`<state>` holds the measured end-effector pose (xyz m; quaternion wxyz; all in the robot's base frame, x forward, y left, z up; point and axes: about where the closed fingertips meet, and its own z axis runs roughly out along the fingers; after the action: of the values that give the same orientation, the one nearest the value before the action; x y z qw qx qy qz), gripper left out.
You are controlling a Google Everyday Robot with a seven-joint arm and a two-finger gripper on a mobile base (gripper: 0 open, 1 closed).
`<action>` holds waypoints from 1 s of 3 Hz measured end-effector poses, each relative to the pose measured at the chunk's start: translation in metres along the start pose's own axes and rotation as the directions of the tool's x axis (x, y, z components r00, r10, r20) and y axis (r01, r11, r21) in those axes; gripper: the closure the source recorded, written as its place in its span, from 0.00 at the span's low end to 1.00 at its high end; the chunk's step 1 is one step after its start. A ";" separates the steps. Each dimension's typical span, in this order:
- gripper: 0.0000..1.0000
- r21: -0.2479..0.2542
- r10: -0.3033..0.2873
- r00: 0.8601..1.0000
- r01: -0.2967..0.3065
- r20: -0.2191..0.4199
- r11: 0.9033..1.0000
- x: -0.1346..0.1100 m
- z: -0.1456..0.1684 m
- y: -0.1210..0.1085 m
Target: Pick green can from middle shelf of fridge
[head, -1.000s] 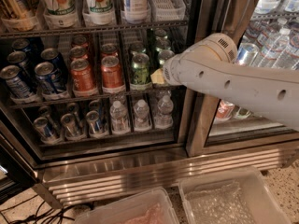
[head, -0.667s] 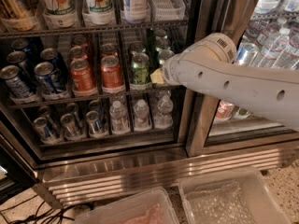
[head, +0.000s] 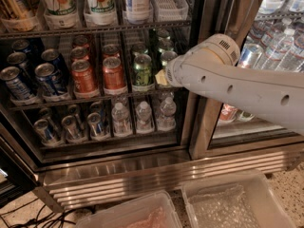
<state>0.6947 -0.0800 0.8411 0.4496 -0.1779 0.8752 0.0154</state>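
The green can [head: 142, 71] stands upright at the front of the middle shelf [head: 61, 101], to the right of the orange-red cans [head: 113, 73]. More green cans stand in a row behind it. The fridge [head: 118, 175] has its left door open. My gripper [head: 159, 78] sits at the end of the white arm [head: 228, 80], which reaches in from the right. It is at the can's right side, at can height, very close to it or touching. Most of the gripper is hidden behind the arm's wrist.
Blue cans [head: 47, 79] fill the shelf's left side. Water bottles [head: 142, 116] and grey cans [head: 71, 126] stand on the shelf below, large bottles [head: 99, 1] above. The door post [head: 202, 127] is just behind the arm. Two clear plastic bins [head: 235, 203] lie on the floor.
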 end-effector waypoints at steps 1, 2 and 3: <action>0.35 0.020 0.012 1.000 -0.013 0.010 1.000 0.001 -0.005 -0.009; 0.34 0.020 0.012 1.000 -0.013 0.010 1.000 0.000 -0.005 -0.002; 0.32 0.035 0.024 1.000 -0.025 0.017 0.999 0.000 -0.005 -0.008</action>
<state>0.6933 -0.0879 0.8453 0.4597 -0.1589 0.8737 0.0070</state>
